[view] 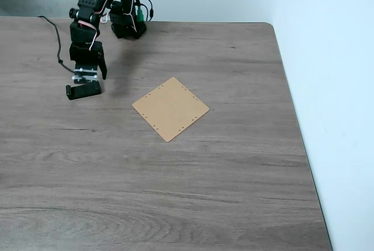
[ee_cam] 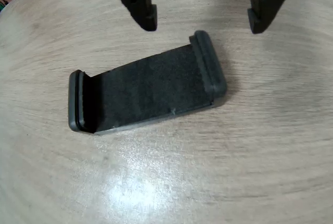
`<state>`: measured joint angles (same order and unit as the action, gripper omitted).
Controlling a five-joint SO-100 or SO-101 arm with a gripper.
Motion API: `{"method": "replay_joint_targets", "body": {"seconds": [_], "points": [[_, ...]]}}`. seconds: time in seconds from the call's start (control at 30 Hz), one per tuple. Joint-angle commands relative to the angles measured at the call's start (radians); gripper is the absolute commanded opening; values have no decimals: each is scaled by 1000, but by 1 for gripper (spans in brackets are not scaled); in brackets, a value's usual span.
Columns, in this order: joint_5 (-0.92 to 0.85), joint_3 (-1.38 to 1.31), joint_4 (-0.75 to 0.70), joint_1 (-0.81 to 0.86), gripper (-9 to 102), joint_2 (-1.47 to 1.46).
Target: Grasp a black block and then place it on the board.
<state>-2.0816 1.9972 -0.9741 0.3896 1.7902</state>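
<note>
- The gripper (ee_cam: 203, 26) is being held wide open near the black block (ee_cam: 145, 91), nothing being gripped.
- The block is being seen flat on the table (view: 175, 175), its long axis nearly level in the wrist view, well left of the board (view: 170, 108).

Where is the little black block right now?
In the fixed view the black block lies on the table at the left, just in front of the open end effector, well left of the board.

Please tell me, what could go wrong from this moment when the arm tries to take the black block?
1. The open gripper sits off the black block, with the block lying at an angle to the fingers; closing now may only push it or catch one raised end.
2. The board lies apart to the right in the fixed view, so a weak hold might drop the block on the way.
</note>
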Motion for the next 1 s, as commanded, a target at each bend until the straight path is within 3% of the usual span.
{"method": "replay_joint_targets", "body": {"seconds": [0.0, 0.67, 0.97], "points": [[-25, -51, -15, 17, 23, -2], [-54, -87, 46, 38, 20, -138], [-28, -86, 100, 37, 0, -170]]}}
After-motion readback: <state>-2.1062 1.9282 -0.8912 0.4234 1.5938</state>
